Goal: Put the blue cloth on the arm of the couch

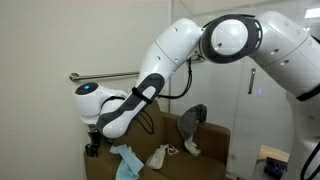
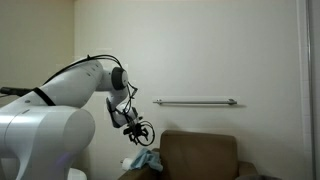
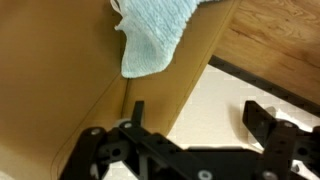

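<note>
On the couch arm [image 3: 60, 80] the blue cloth [image 3: 152, 38] lies draped; the tool [image 3: 197, 112] hovers nearby, apparently spread.

White arm [image 1: 180, 45], black gripper [image 3: 194, 107].
Glossy rounded white shells meet at black joint bands; a blue light [image 1: 90, 88] shows near the wrist, a thin black cable [image 2: 72, 68] runs alongside, and the fingers [image 3: 137, 112] are matte black.

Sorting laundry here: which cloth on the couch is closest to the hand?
The light blue cloth, hanging over the edge of the couch just below the hand; the white cloth and the grey one lie farther along.
</note>
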Available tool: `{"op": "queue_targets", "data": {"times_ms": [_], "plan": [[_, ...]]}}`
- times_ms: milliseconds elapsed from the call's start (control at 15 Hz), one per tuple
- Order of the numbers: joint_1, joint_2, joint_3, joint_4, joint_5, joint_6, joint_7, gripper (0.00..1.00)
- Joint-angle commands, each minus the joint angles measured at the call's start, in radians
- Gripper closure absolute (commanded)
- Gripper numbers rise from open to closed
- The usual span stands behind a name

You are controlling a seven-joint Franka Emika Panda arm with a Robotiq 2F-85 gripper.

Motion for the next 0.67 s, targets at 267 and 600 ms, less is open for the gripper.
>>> {"op": "queue_targets", "data": {"times_ms": [267, 600], "plan": [[0.112, -0.344, -0.159, -0.331, -0.200, 0.135, 0.198, 0.00], [-0.048, -0.548, -0.095, -0.554, -0.148, 0.108, 0.133, 0.00]]}}
